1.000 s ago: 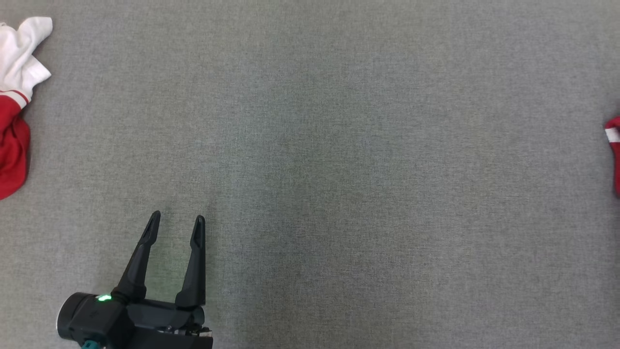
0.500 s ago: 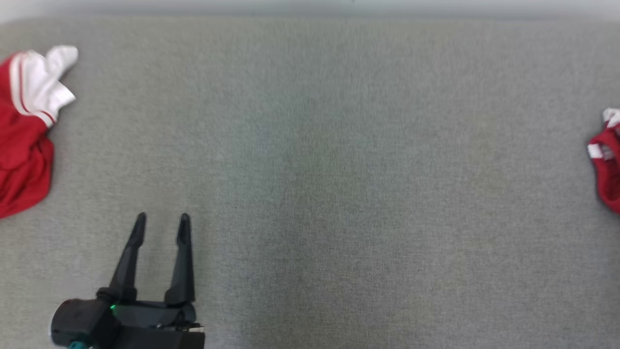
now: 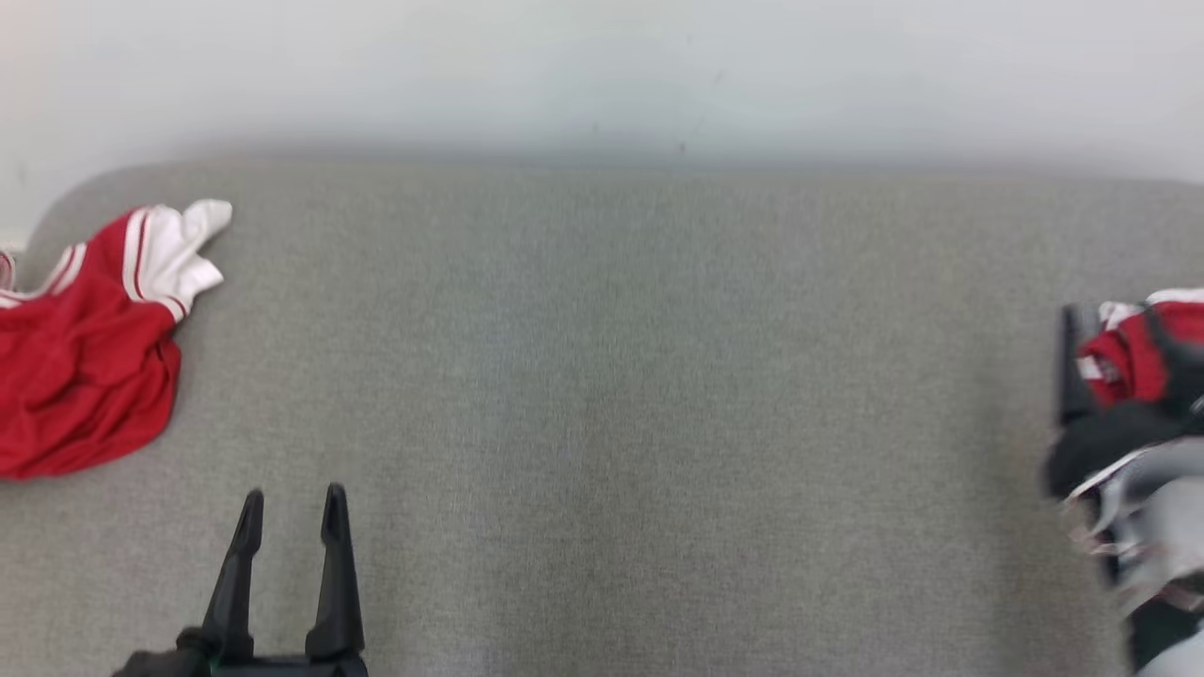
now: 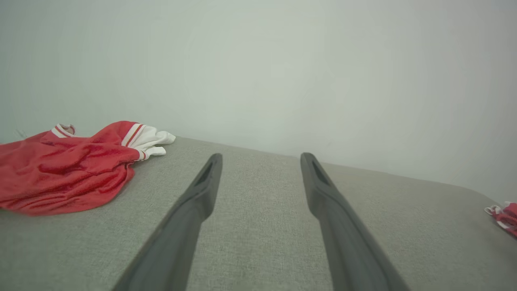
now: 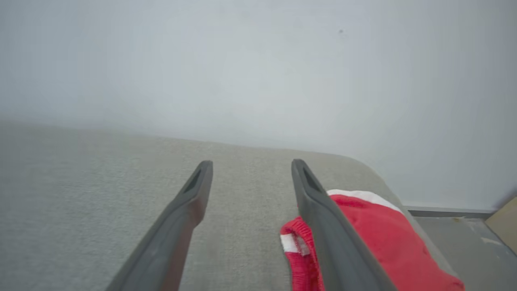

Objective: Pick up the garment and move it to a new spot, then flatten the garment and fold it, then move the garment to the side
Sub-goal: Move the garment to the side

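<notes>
Open left claw (image 3: 292, 503), crumpled red-and-white jersey garment (image 3: 85, 367) well off to its left. Open right claw (image 5: 250, 165), red white-trimmed fabric bundle (image 5: 375, 226) just beside one finger, nothing gripped.

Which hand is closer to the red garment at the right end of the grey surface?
Right. The right hand is open right beside the red garment, one finger crossing in front of it. The left hand sits far across the grey surface, near the other end.
</notes>
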You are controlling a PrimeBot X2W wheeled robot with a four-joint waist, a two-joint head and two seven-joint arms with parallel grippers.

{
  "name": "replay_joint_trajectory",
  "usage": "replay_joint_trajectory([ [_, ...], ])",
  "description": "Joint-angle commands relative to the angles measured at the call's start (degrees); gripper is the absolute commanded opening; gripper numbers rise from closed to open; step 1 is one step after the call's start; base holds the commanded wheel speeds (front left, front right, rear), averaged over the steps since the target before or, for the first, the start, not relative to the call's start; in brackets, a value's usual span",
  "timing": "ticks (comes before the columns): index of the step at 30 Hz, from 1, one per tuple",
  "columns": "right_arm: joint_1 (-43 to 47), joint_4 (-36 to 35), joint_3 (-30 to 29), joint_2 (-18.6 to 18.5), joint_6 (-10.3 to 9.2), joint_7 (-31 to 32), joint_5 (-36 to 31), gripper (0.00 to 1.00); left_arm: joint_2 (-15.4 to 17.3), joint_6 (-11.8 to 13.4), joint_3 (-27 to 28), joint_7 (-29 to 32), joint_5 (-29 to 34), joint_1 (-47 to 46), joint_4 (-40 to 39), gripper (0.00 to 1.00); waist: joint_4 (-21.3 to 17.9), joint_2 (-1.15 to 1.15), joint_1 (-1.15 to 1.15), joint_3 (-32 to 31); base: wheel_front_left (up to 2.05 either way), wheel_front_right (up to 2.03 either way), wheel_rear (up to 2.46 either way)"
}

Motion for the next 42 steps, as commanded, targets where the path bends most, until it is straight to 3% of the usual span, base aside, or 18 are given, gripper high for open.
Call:
replay_joint_trajectory([
  [1, 3.84, -4.73, -0.33, 3.20, -0.16, -0.30, 1.45, 1.00, -0.22, 0.48, 0.28, -0.20, -0.24, 1.54, -0.01, 1.00, -0.44, 0.01, 0.01, -4.36, 0.00, 0.00, 0.00],
  [5, 15.52, -20.01, -2.33, 11.11, -0.16, -0.25, 3.24, 1.00, -0.24, 1.37, 0.03, -0.19, -0.83, 3.72, -0.36, 1.00, -0.87, 0.01, 0.01, -6.86, 0.00, 0.00, 0.00],
  [8, 21.80, -29.66, -2.11, 15.02, -0.16, 2.72, 3.43, 1.00, -0.22, 2.13, -0.47, -0.20, -1.22, 4.67, -0.67, 1.00, -1.21, 0.01, 0.01, -7.85, 0.00, 0.00, 0.00],
  [16, 32.99, -44.99, 1.56, 17.46, -0.15, 9.99, 8.71, 1.00, -0.24, 2.87, -1.04, -0.20, 1.54, 5.52, -0.74, 1.00, -2.20, 0.01, 0.01, -8.87, 0.00, 0.00, 0.00],
  [27, 39.08, -44.20, 7.74, 17.40, -0.15, 10.56, 13.72, 1.00, -0.25, 2.54, -1.55, -0.19, 2.22, 7.65, 3.73, 1.00, -3.00, 0.01, 0.01, -10.51, 0.00, 0.00, 0.00],
  [42, 37.78, -41.59, 8.07, 17.41, -0.15, 10.22, 13.36, 1.00, -0.26, 2.23, -0.86, -0.20, 2.86, 7.20, 6.28, 1.00, -3.12, 0.01, 0.01, -10.78, 0.00, 0.00, 0.00],
])
